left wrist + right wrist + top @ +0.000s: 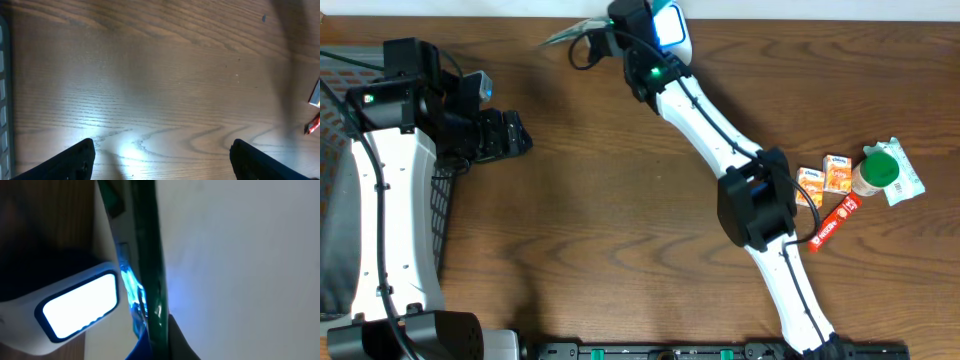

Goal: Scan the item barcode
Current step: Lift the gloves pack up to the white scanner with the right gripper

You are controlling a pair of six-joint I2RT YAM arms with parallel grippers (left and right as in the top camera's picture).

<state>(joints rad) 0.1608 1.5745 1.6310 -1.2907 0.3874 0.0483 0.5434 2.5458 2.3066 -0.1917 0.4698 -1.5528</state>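
Note:
My right gripper (pixel 598 42) is at the table's far edge, shut on a thin green packet (pixel 568 35) that sticks out to the left. Right beside it stands the white barcode scanner (pixel 670 25), its window glowing. In the right wrist view the packet (pixel 149 250) runs edge-on up the frame from between my right gripper (pixel 159 332) fingers, with the scanner's lit window (pixel 77 305) just to its left and blue light falling on the packet's lower edge. My left gripper (pixel 508 133) hovers open over bare wood, its black fingers (pixel 75 161) far apart with nothing between them.
Loose goods lie at the right: two orange packets (pixel 823 178), a red bar (pixel 835 222), a green-lidded jar (pixel 880 170) on a white wrapper. A wire basket (pixel 332 150) stands at the left edge. A red item's tip (pixel 313 128) shows at the left wrist view's right border.

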